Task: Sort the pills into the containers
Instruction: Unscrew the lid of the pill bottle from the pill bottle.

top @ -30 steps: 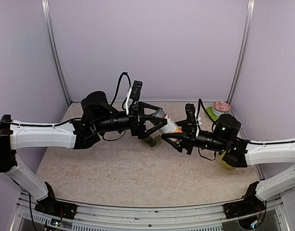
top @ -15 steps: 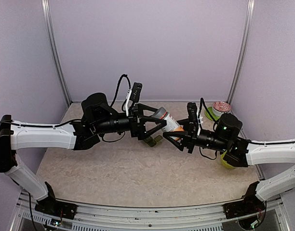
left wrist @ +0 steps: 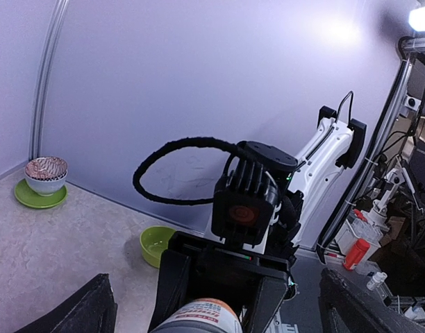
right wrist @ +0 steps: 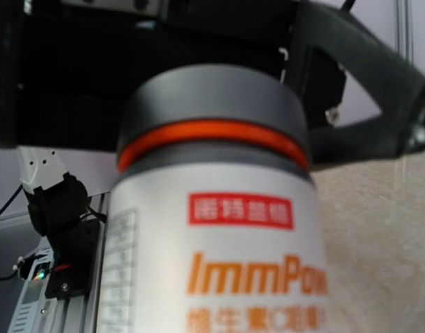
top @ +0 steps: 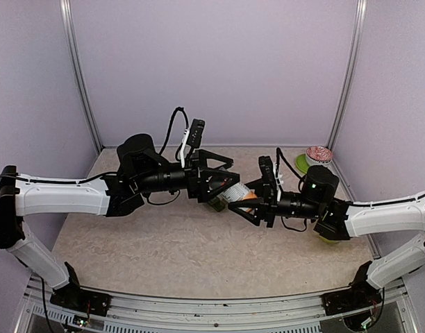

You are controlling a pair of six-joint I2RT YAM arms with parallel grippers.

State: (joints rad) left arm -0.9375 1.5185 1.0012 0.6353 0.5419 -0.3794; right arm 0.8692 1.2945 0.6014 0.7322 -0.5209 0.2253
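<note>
The right gripper [top: 242, 198] is clamped on the body of a white pill bottle [right wrist: 219, 263] — held in the air above the table [top: 164, 243]. Its grey cap [right wrist: 212, 111] points at the left gripper [top: 233, 173], whose jaws stand wide either side — not touching.

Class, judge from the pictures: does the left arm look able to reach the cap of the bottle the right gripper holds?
Probably yes. The left gripper is open, its fingers either side of the bottle's cap, which the right gripper points toward it. Nothing seems between them.
</note>
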